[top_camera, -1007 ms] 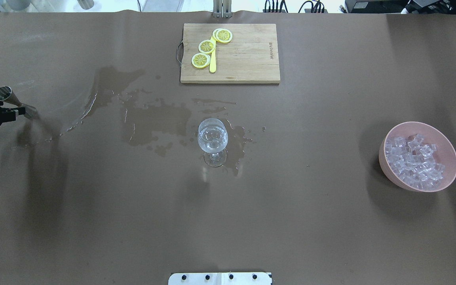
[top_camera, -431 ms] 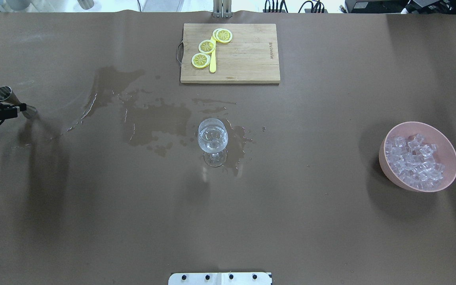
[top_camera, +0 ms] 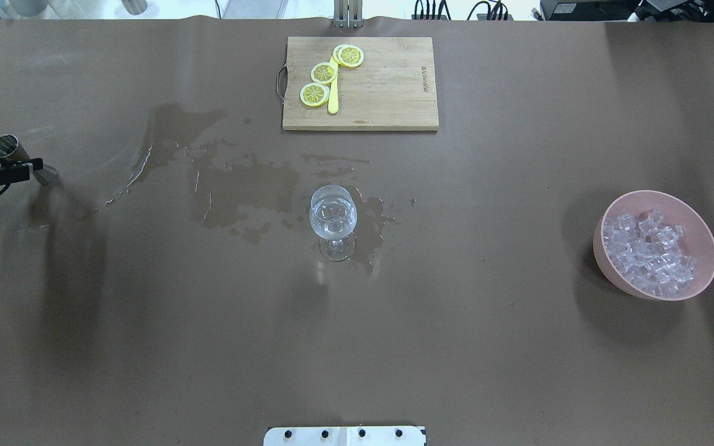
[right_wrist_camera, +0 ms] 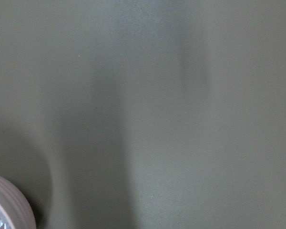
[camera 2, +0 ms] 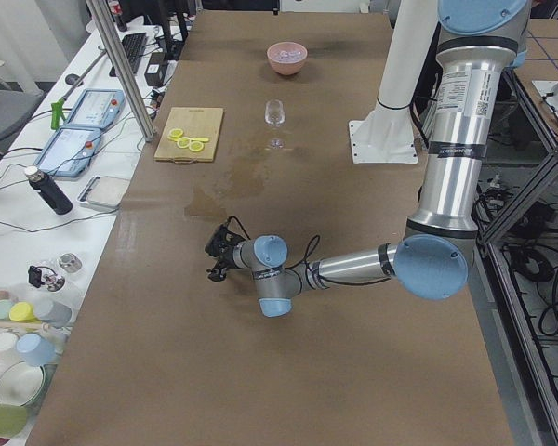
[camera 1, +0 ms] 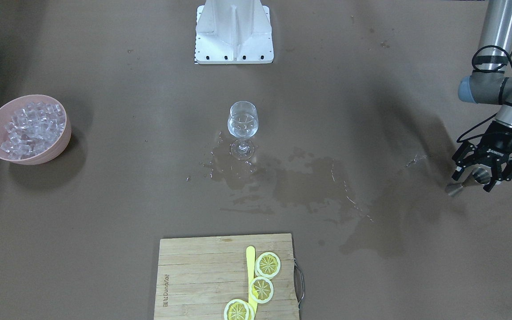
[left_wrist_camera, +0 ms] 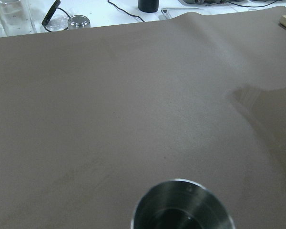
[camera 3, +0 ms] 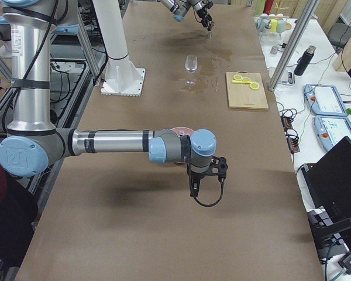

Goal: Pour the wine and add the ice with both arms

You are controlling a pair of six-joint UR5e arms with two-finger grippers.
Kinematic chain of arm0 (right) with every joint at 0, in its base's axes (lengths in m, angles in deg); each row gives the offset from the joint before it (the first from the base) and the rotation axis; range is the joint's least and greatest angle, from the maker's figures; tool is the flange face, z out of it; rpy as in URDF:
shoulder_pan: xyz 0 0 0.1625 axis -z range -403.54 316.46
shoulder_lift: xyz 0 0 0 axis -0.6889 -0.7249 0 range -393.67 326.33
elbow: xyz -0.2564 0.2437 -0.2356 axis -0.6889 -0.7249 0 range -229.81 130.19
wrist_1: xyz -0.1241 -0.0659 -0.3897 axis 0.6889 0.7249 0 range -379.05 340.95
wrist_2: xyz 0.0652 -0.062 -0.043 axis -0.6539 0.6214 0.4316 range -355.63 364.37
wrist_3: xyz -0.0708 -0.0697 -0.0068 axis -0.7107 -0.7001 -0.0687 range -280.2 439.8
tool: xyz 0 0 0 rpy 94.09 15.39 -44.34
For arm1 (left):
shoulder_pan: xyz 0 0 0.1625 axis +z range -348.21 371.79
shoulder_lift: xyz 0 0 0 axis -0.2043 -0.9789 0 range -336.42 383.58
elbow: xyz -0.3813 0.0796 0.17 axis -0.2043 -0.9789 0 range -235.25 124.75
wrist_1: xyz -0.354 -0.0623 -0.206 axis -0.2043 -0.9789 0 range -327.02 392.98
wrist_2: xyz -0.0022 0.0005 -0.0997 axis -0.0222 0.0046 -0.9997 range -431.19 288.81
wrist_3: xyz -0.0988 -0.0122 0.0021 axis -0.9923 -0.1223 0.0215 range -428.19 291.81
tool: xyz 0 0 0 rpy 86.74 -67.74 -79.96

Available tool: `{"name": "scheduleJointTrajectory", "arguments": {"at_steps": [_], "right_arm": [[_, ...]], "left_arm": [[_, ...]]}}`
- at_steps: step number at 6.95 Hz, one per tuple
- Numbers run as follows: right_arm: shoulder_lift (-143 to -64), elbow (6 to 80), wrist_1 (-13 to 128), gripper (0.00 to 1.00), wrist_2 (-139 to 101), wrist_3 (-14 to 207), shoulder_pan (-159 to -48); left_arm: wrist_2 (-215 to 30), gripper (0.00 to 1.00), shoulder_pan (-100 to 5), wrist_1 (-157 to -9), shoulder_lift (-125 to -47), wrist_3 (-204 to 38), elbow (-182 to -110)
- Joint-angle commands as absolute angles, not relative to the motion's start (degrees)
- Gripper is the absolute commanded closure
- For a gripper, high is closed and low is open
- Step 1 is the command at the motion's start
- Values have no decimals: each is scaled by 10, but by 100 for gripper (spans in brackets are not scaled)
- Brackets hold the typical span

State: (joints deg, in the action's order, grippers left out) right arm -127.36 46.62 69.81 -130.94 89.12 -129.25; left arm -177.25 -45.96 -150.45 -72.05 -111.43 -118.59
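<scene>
Open around a steel jigger [camera 1: 468,182] at the far left are the left gripper's [camera 1: 482,174] jaws; the right's cannot be told. Ice [top_camera: 647,250], slippery and hard, sits in the right-hand pink bowl [top_camera: 605,257]; single cubes should be pinched across flat faces.

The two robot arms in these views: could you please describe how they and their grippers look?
Both arms are silver-grey metal tubes with light-blue caps at the joints. The left arm carries small dark lettering down its upright tube, and the right arm has a logo on its blue shoulder cap. Black cables loop at each wrist. The left gripper is black, two-fingered, with white lettering; the right gripper is black too.
</scene>
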Motion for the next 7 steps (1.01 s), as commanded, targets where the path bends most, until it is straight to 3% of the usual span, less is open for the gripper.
{"name": "scheduleJointTrajectory", "arguments": {"at_steps": [1, 4, 7], "right_arm": [[-1273, 464, 698, 0, -1310, 891, -1292], [-1268, 456, 698, 0, -1312, 891, -1292], [-1268, 456, 698, 0, -1311, 891, -1292]], "left_arm": [[-1767, 10, -456, -1504, -726, -1120, -1178], [-1763, 21, -452, -1509, -728, -1122, -1177], [-1762, 38, -451, -1530, -728, -1133, -1167]]}}
